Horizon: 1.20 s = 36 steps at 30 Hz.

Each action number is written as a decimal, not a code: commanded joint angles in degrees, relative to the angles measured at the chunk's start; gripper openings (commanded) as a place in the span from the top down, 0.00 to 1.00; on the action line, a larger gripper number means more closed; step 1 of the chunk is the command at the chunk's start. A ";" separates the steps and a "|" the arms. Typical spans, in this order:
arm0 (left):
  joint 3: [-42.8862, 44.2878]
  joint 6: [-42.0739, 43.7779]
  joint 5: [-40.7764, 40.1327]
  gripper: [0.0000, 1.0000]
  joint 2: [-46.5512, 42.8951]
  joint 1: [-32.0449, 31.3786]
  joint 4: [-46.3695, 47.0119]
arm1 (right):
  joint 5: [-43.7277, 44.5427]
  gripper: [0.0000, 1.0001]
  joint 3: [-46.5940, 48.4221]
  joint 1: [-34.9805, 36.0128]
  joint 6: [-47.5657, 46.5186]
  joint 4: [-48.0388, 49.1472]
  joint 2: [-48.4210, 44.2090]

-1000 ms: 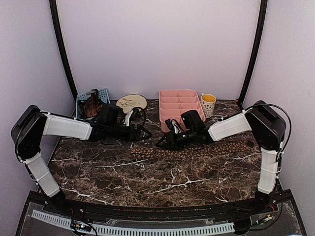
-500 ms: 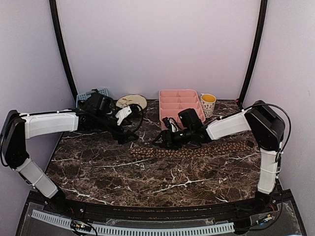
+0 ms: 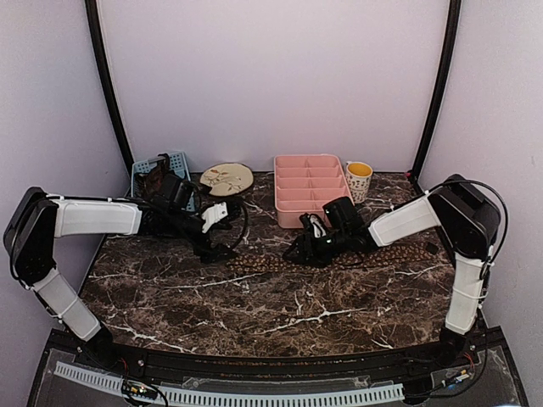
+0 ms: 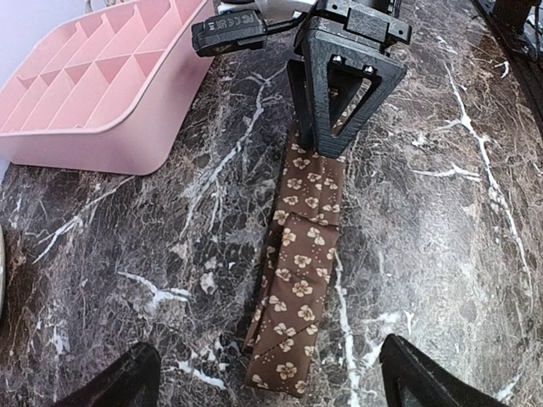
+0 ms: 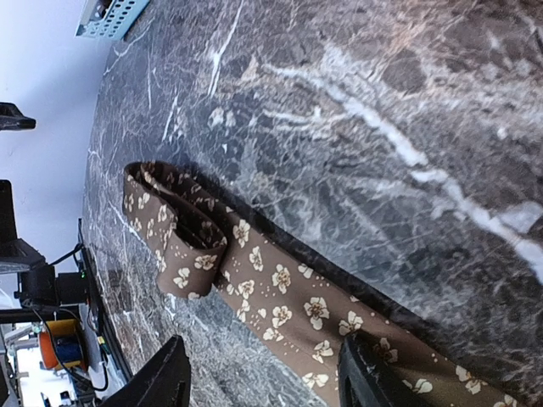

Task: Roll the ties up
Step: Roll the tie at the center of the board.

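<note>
One tie, dark brown with tan flowers, lies flat across the table from the middle to the right edge. Its left end is folded back on itself; the fold shows as a small loop in the right wrist view. My left gripper hovers open just left of that end, and its fingers straddle the tie's tip. My right gripper is open over the tie a little further right, one of its fingers lying over the fabric. In the left wrist view the right gripper stands on the tie.
A pink divided tray and a mug stand behind the tie. A patterned plate and a blue basket holding something brown sit at the back left. Black cables trail from both wrists.
My left arm has moved a little near the tie's left end and opened wider. My right gripper has slid a little right along the tie, with its jaws further apart.
</note>
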 commanded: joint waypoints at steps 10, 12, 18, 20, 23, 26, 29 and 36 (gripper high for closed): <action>0.58 6.86 2.05 0.08 3.93 -1.51 1.56 | -0.29 0.44 -13.93 -7.13 -1.03 0.43 -3.48; 0.56 7.43 1.61 0.08 5.19 -3.46 2.41 | -0.56 0.44 -15.92 -8.11 -2.09 -0.47 -4.84; 1.11 6.10 0.22 0.08 9.26 -8.99 7.76 | -0.48 0.45 -18.68 -11.78 -5.03 -3.25 -8.94; 0.79 6.13 -0.67 0.08 10.19 -9.95 10.46 | -0.30 0.46 -17.75 -11.70 -5.39 -3.95 -10.92; 1.47 6.15 -0.82 0.07 11.95 -10.41 12.69 | -1.10 0.47 -15.56 -10.50 -4.69 -4.27 -13.25; 3.14 6.45 -1.78 0.05 14.16 -10.48 13.64 | -1.22 0.48 -12.59 -8.57 -4.24 -5.33 -13.93; 4.93 6.63 -2.43 0.05 16.64 -10.51 14.32 | -1.65 0.50 -10.23 -6.37 -2.18 -4.33 -13.18; 12.17 6.01 2.43 0.09 23.27 -10.48 10.58 | -1.39 0.53 -5.33 -2.61 0.59 -1.47 -7.55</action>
